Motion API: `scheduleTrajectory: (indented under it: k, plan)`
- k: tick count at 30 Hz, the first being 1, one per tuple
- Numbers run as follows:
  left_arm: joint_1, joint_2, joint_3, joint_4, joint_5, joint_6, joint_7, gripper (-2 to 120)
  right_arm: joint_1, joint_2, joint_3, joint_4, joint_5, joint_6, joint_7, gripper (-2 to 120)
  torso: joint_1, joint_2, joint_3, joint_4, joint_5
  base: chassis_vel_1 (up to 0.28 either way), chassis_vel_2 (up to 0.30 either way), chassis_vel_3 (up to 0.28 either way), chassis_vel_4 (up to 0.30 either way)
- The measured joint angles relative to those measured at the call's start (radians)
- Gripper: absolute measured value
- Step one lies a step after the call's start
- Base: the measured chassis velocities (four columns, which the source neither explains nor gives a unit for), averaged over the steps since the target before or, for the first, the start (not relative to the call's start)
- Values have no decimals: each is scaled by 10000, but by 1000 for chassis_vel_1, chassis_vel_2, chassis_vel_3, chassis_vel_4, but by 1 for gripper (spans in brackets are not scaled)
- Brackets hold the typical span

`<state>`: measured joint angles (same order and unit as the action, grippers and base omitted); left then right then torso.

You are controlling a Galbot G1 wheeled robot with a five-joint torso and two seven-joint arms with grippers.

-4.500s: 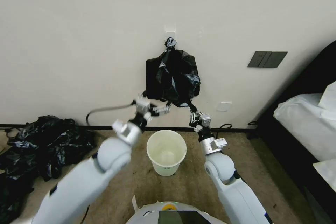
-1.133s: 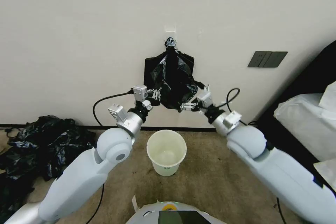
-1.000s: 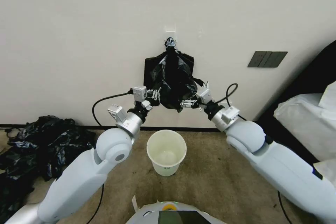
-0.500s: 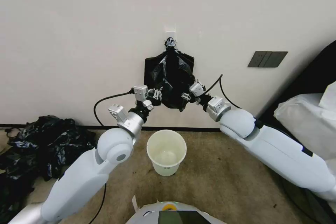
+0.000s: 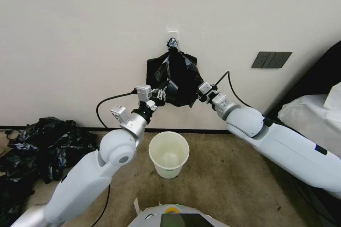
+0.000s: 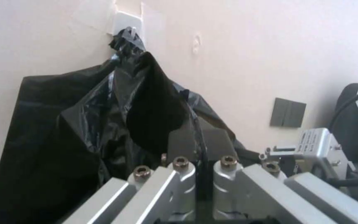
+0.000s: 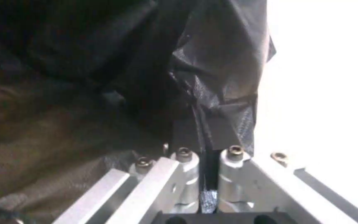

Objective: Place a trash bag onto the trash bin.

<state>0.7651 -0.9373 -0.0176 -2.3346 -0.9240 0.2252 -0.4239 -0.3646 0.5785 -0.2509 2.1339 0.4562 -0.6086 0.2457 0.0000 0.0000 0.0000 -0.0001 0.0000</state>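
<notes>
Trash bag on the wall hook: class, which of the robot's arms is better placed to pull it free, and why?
Neither clearly. The left gripper and right gripper each pinch a lower edge of the trash bag, either side, above the trash bin. Probably both together.

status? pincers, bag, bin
Left pincer shut on trash bag, right pincer shut on its other side. Bag hangs from wall hook, above the bin. Bin unlined. Nothing in the way.
</notes>
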Motion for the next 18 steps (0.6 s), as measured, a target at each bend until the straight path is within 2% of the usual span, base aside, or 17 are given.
scheduleTrajectory:
  k: [4,7,8,11,12,15,18]
  plan:
    - [87,35,-95,-93,-15,0,1,0,19,-99,52,54,43,73,75,0,0,0,0,1,0,0,0,0,0]
    - [297,106,-234,-144,-16,-3,14,0,-784,-207,902,393,467,882,79,0,0,0,0,4,-3,0,0,0,0]
    - [297,106,-234,-144,-16,-3,14,0,-784,-207,902,393,467,882,79,0,0,0,0,4,-3,0,0,0,0]
    - [678,178,-419,-238,64,-40,67,0,-2268,-228,2126,933,1033,1766,97,0,0,0,0,-3,1,0,0,0,0]
    - [678,178,-419,-238,64,-40,67,0,-2268,-228,2126,933,1033,1766,97,0,0,0,0,-3,1,0,0,0,0]
    - [1228,244,-586,-448,293,-122,155,0,-4021,57,3582,1669,1793,2648,194,0,0,0,-1,-2,0,0,0,0,0]
    - [1567,279,-660,-590,396,-144,186,0,-4667,219,4050,2062,2192,2809,375,0,0,0,-1,1,-1,0,0,0,0]
